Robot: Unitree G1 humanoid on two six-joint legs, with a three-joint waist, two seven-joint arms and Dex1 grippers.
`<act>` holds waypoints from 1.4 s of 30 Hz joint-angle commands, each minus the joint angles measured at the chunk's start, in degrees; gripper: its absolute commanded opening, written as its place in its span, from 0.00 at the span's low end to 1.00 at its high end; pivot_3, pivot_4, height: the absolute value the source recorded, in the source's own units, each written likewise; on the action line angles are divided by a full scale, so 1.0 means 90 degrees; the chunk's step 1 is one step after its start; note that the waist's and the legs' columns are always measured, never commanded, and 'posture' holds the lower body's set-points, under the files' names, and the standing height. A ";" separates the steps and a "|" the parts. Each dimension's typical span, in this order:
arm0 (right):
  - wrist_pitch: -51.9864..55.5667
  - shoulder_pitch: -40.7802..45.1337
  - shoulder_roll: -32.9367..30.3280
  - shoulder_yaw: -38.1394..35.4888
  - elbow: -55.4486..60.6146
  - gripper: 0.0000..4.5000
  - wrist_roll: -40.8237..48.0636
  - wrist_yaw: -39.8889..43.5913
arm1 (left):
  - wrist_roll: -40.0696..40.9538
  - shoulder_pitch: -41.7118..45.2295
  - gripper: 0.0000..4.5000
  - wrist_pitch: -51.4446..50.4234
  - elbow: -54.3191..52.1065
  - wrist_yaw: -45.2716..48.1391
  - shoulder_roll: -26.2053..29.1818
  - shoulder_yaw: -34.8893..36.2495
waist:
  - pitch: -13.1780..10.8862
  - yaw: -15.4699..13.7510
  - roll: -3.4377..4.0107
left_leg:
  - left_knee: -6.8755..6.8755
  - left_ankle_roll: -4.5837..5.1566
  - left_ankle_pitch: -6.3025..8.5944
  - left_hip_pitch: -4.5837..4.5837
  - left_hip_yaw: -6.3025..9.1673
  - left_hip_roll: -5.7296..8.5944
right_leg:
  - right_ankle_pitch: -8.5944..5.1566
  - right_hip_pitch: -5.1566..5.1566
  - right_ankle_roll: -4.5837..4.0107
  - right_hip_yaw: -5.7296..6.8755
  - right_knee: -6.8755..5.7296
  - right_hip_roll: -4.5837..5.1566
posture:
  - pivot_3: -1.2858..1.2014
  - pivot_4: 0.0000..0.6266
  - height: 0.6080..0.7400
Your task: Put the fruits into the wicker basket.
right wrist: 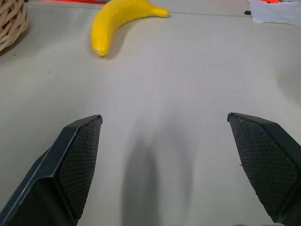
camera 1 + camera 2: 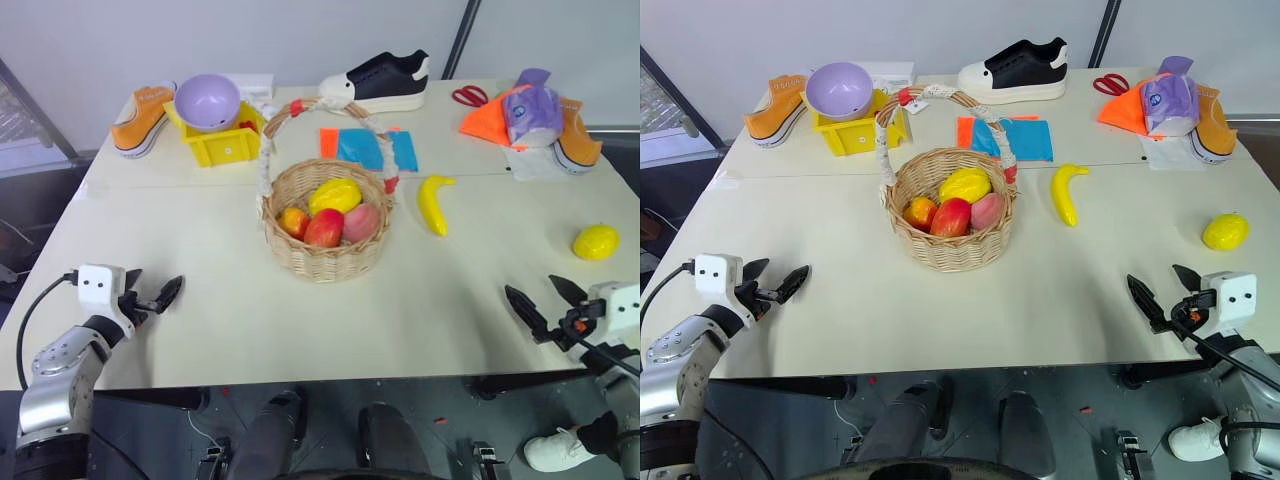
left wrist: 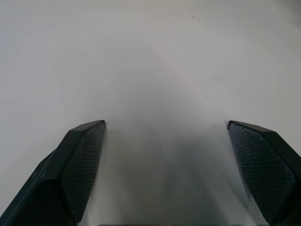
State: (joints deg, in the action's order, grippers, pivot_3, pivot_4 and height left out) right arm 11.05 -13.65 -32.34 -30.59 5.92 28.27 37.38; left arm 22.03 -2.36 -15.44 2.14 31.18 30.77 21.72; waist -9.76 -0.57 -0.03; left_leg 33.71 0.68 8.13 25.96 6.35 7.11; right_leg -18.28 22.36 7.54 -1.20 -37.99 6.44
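Where head views reach, lemon [image 2: 595, 242] too.

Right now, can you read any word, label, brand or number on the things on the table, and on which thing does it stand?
No text can be read.
Purple plastic package beside the orange sneaker: shows a print, too blurred to read.
Black-and-white sneaker: no readable brand.

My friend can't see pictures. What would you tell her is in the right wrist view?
A yellow toy banana lies on a pale table, a little ahead of the right end effector, whose two black fingers are spread wide open with nothing between them. The edge of a wicker basket peeks in beside the banana, not touching it.
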 commanded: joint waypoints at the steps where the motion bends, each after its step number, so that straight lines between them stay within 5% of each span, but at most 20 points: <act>1: -0.0008 0.0078 -0.0015 -0.0021 0.0196 0.99 0.0060 -0.0014 | 0.0045 0.0046 1.00 0.0155 -0.0086 -0.0003 0.0031 0.0172 | 0.0000 -0.0001 0.0000 | 0.0000 0.0000 0.0000 0.0000 0.0000 0.0000 | 0.0000 0.0000 0.0000 0.0000 0.0000 0.0000 | 0.52 0.24 1.00; 12: 0.0465 0.0629 -0.0158 0.0472 0.0663 0.99 0.0096 -0.0018 | 0.0568 0.0366 1.00 -0.0441 -0.1109 0.0233 0.0153 -0.0074 | 0.0000 0.0003 0.0000 | -0.0001 0.0000 0.0000 0.0001 0.0000 0.0000 | 0.0000 0.0001 0.0000 0.0001 0.0000 0.0000 | 0.52 0.24 1.00; 20: 0.1291 0.2291 -0.0076 0.1407 0.0689 0.99 -0.0307 -0.0831 | 0.1366 0.1131 1.00 -0.1610 -0.2844 0.1117 0.0623 -0.1160 | -0.0001 0.0000 0.0001 | -0.0003 -0.0001 -0.0001 0.0002 -0.0001 0.0001 | 0.0000 0.0004 0.0000 0.0003 0.0002 -0.0001 | 0.52 0.24 1.00; 26: 0.1695 0.3997 0.0187 0.2362 -0.0829 0.99 -0.1172 -0.1432 | 0.1748 0.1900 1.00 -0.2351 -0.3701 0.1442 0.0746 -0.2142 | -0.0003 0.0032 0.0000 | -0.0002 -0.0001 -0.0003 0.0001 -0.0003 0.0002 | 0.0002 0.0002 0.0000 0.0002 0.0001 -0.0004 | 0.52 0.24 1.00; 37: 0.1042 0.5572 0.0585 0.2775 -0.3792 0.99 -0.1994 -0.1642 | 0.1762 0.1971 1.00 -0.2517 -0.3872 0.1393 0.0745 -0.2348 | -0.0004 0.0058 -0.0001 | -0.0025 0.0003 -0.0023 0.0000 -0.0003 0.0001 | 0.0015 -0.0009 0.0026 0.0002 -0.0003 -0.0012 | 0.52 0.24 1.00; 40: 0.0924 0.5639 0.0612 0.2699 -0.3907 0.80 -0.1921 -0.1479 | 0.1731 0.1875 1.00 -0.2484 -0.3886 0.1360 0.0757 -0.2303 | -0.0004 0.0092 -0.0001 | -0.0025 0.0002 -0.0024 -0.0006 -0.0002 0.0001 | 0.0016 -0.0009 0.0026 0.0002 -0.0003 -0.0014 | 0.52 0.24 1.00; 42: 0.0857 0.5630 0.0614 0.2676 -0.3845 0.58 -0.1921 -0.1446 | 0.1712 0.1832 1.00 -0.2459 -0.3878 0.1346 0.0754 -0.2290 | -0.0005 0.0135 -0.0001 | -0.0026 0.0002 -0.0024 -0.0008 -0.0002 0.0001 | 0.0016 -0.0010 0.0026 0.0002 -0.0004 -0.0014 | 0.52 0.24 1.00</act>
State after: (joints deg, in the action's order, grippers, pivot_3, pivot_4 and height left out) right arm 20.35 35.79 -26.83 -5.00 -30.08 10.34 23.98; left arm 37.54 13.92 -38.52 -30.62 43.44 37.16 0.25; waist -9.80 0.65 -0.04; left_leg 33.48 0.70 7.91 25.89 6.33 7.12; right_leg -18.14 22.27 7.77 -1.18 -38.04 6.32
